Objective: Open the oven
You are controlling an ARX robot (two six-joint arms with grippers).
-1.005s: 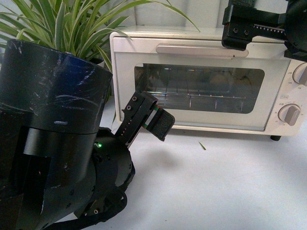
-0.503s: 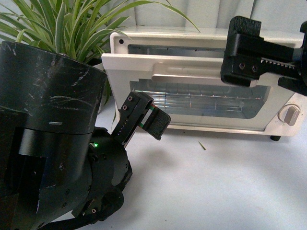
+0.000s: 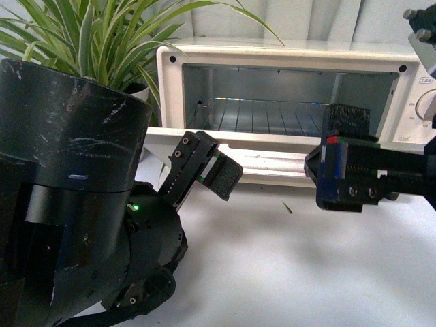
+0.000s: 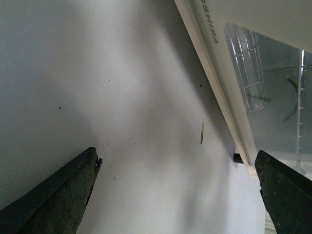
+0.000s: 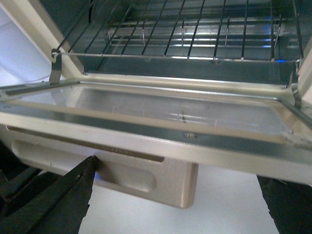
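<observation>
The cream-white oven [image 3: 170,88] stands at the back of the table. Its door [image 3: 272,162] hangs nearly fully open, and the wire rack [image 3: 266,116] shows inside. My right gripper [image 3: 340,160] is open in front of the door's right end. In the right wrist view the gripper [image 5: 170,209] has its fingers spread on either side of the silver handle [image 5: 136,170], without gripping it, and the rack [image 5: 185,34] lies beyond. My left gripper [image 3: 211,167] is open and empty by the door's left end. In the left wrist view the gripper [image 4: 175,195] hovers over bare table beside the door [image 4: 229,73].
A leafy plant [image 3: 88,41] stands at the back left behind my bulky black left arm [image 3: 68,170]. A knob [image 3: 428,102] shows at the oven's right edge. A small green sliver [image 3: 287,207] lies on the white table [image 3: 272,272] in front of the door.
The oven door has swung down from shut to nearly fully open. My right gripper has moved down with it from the oven's top to door level. The left gripper has barely moved.
</observation>
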